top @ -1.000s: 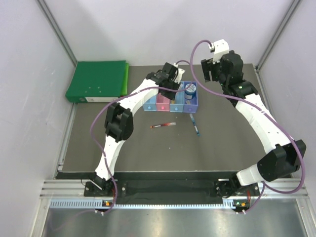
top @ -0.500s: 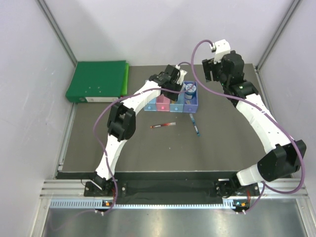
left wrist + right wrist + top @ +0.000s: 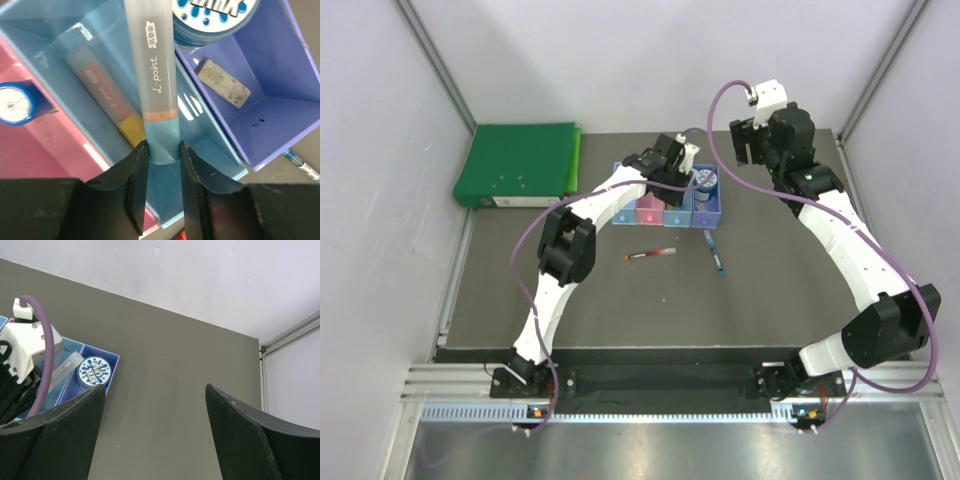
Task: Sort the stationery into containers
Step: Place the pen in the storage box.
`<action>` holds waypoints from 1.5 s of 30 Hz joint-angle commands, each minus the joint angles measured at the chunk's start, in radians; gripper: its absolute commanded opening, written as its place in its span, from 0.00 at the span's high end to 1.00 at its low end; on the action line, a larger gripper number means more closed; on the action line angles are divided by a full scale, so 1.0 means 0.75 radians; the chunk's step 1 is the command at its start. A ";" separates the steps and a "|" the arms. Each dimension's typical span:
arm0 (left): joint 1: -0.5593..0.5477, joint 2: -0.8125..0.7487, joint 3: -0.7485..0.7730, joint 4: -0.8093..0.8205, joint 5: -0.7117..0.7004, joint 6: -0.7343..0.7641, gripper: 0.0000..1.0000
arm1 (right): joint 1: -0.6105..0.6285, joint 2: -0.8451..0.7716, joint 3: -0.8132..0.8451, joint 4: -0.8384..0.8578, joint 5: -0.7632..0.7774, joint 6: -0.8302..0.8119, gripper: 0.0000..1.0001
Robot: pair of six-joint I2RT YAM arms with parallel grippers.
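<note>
While the left gripper (image 3: 163,148) squeezes a pale marker (image 3: 151,75) tight between its two black fingers (image 3: 136,186), the marker hangs over a light blue bin (image 3: 45,30), the one right beside the purple bin (image 3: 280,100). I cannot tell if the marker touches the bin. An orange marker (image 3: 102,97) lies inside that same light blue bin. A pale block (image 3: 223,84) rests on the floor of the purple bin, and a round blue reel (image 3: 215,15) sits at its far end. On the other side is a pink bin (image 3: 40,155) with a blue-white bottle (image 3: 14,103) in it. A red pen (image 3: 650,255) and a dark blue pen (image 3: 717,252) lie on the table (image 3: 620,310), just in front of the bins and apart from each other. The right gripper (image 3: 155,440) is up in the air past the purple bin, with its fingers spread wide and nothing between them. A green binder (image 3: 520,163) lies in the far left corner, well apart from the bins.
</note>
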 commanded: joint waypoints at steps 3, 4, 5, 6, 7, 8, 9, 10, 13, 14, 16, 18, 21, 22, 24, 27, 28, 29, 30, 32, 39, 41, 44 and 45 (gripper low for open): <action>-0.001 -0.083 -0.053 0.066 0.051 0.006 0.56 | -0.017 -0.051 0.020 0.043 -0.005 0.005 0.19; -0.001 -0.085 -0.053 0.066 0.053 0.008 0.53 | -0.017 -0.051 0.022 0.041 -0.009 0.005 0.19; 0.001 -0.085 -0.053 0.068 0.063 0.012 0.50 | -0.019 -0.051 0.022 0.041 -0.011 0.005 0.19; -0.001 -0.089 -0.055 0.070 0.067 0.016 0.47 | -0.019 -0.053 0.024 0.041 -0.011 0.005 0.19; -0.001 -0.091 -0.057 0.072 0.070 0.018 0.46 | -0.017 -0.051 0.024 0.039 -0.011 0.005 0.19; 0.003 -0.096 -0.061 0.074 0.076 0.020 0.46 | -0.017 -0.051 0.024 0.039 -0.013 0.007 0.19; 0.001 -0.100 -0.063 0.076 0.084 0.026 0.46 | -0.017 -0.051 0.026 0.039 -0.015 0.007 0.19; 0.001 -0.106 -0.065 0.084 0.082 0.026 0.46 | -0.017 -0.053 0.026 0.037 -0.015 0.007 0.19; 0.003 -0.116 -0.067 0.099 0.070 0.022 0.50 | -0.015 -0.049 0.032 0.035 -0.019 0.007 0.19; 0.007 -0.118 -0.067 0.101 0.064 0.018 0.50 | -0.015 -0.047 0.032 0.033 -0.021 0.007 0.19; 0.009 -0.138 -0.067 0.127 0.047 0.018 0.50 | -0.017 -0.047 0.032 0.033 -0.025 0.010 0.19; 0.015 -0.163 -0.076 0.152 0.033 0.026 0.50 | -0.017 -0.047 0.032 0.029 -0.035 0.010 0.19; 0.024 -0.204 -0.092 0.213 0.020 0.040 0.49 | -0.017 -0.043 0.028 0.023 -0.054 0.022 0.19; 0.026 -0.214 -0.096 0.225 0.010 0.042 0.48 | -0.017 -0.041 0.028 0.015 -0.058 0.026 0.19; 0.026 -0.235 -0.096 0.246 0.012 0.075 0.48 | -0.017 -0.041 0.028 0.017 -0.070 0.028 0.19; 0.028 -0.267 -0.102 0.274 0.002 0.091 0.48 | -0.017 -0.035 0.034 0.017 -0.070 0.028 0.19; 0.026 -0.279 -0.108 0.283 -0.002 0.098 0.48 | -0.015 -0.033 0.036 0.015 -0.070 0.026 0.19; 0.028 -0.290 -0.114 0.289 -0.032 0.116 0.48 | -0.017 -0.031 0.038 0.015 -0.072 0.026 0.19; 0.028 -0.298 -0.116 0.293 -0.051 0.122 0.48 | -0.017 -0.029 0.038 0.017 -0.072 0.024 0.19; 0.032 -0.316 -0.151 0.299 -0.104 0.153 0.49 | -0.015 -0.029 0.036 0.015 -0.074 0.024 0.19; 0.081 -0.357 -0.313 0.299 -0.223 0.228 0.50 | -0.017 -0.024 0.032 0.015 -0.085 0.024 0.19; 0.091 -0.351 -0.333 0.299 -0.229 0.243 0.51 | -0.015 -0.020 0.034 0.017 -0.089 0.026 0.19; 0.093 -0.329 -0.350 0.295 -0.245 0.257 0.64 | -0.017 -0.016 0.042 0.017 -0.095 0.028 0.19; 0.095 -0.325 -0.348 0.293 -0.249 0.253 0.63 | -0.015 -0.012 0.044 0.017 -0.095 0.026 0.19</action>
